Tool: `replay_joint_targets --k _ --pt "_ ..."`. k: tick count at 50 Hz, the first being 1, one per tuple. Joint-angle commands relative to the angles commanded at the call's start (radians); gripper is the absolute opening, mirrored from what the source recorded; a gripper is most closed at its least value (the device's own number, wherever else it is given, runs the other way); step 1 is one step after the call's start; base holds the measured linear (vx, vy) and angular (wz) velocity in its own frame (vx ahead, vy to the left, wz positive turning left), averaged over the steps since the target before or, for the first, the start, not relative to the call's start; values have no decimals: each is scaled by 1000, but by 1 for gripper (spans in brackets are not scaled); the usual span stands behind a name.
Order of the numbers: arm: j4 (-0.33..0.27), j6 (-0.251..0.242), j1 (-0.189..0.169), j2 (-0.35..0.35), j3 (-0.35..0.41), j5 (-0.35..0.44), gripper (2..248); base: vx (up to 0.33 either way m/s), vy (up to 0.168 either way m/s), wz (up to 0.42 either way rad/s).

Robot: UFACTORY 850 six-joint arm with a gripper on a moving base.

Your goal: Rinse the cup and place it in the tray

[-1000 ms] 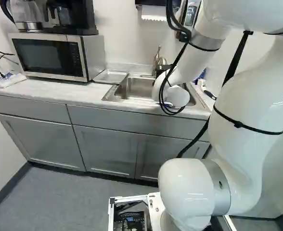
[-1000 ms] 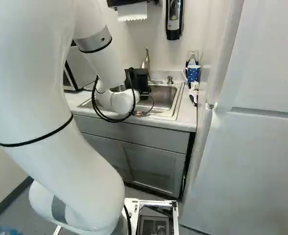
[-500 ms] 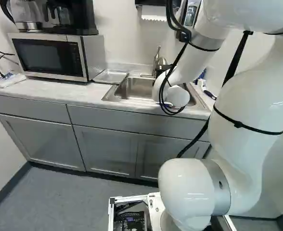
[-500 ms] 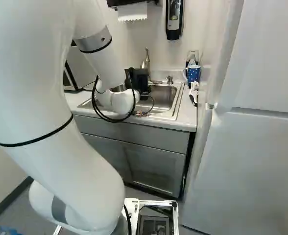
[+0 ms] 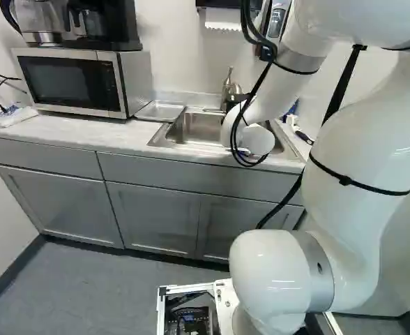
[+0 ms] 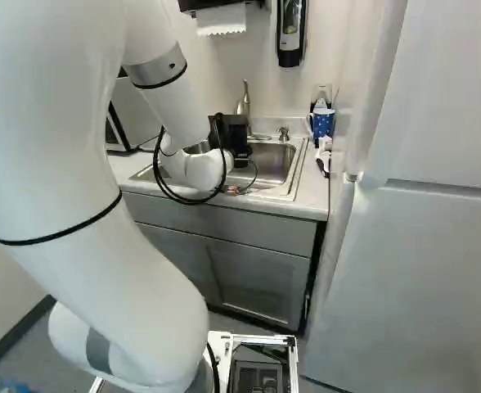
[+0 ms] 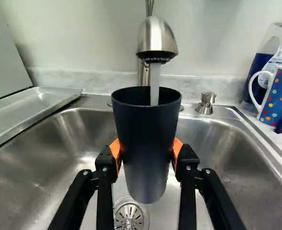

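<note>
One cup [image 7: 148, 139]: dark, mouth up, long axis near upright, between my fingers, above the sink [image 7: 222, 167].
One hand [image 7: 147, 149], mine: grasping the cup from two sides.
One faucet [image 7: 156, 38]: over the mouth, water [image 7: 154, 84] running in.
One tray [image 7: 35, 109]: metal, beside the sink on the microwave [image 5: 69, 80] side, well apart from the cup.
Next, in my judgement: tip the water out over the sink, then carry sideways to the tray.
</note>
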Motion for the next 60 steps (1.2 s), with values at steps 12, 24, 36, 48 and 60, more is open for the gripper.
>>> replay_joint_targets --k 12,24,36,48,60 --pt "0 0 0 0 0 0 122 0 0 0" --pt "0 0 0 0 0 0 122 0 0 0" --pt "0 0 0 0 0 0 122 0 0 0" --pt "0 0 0 0 0 0 122 0 0 0" --pt "0 0 0 0 0 0 122 0 0 0"
